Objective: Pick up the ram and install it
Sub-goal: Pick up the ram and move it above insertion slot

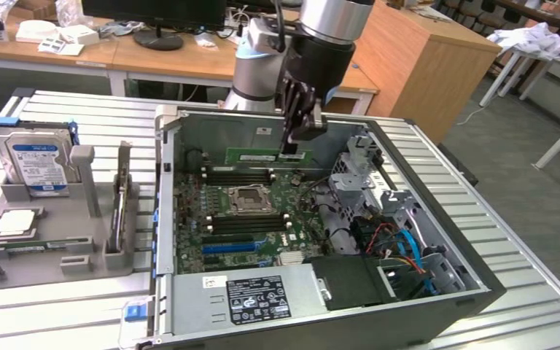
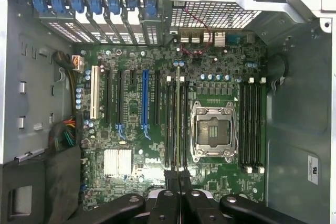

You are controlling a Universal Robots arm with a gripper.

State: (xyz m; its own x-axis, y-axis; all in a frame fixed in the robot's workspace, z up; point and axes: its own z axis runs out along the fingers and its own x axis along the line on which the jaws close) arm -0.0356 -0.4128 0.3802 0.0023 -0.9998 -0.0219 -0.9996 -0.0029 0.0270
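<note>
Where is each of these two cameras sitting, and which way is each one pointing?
Exterior view: off the arm, raised, looking down at the open computer case on the slatted table; the arm and gripper show.
Wrist view: on the wrist, looking straight down past the gripper onto the motherboard.
Shared: the motherboard, the CPU socket, and the green ram clamped in the gripper.
</note>
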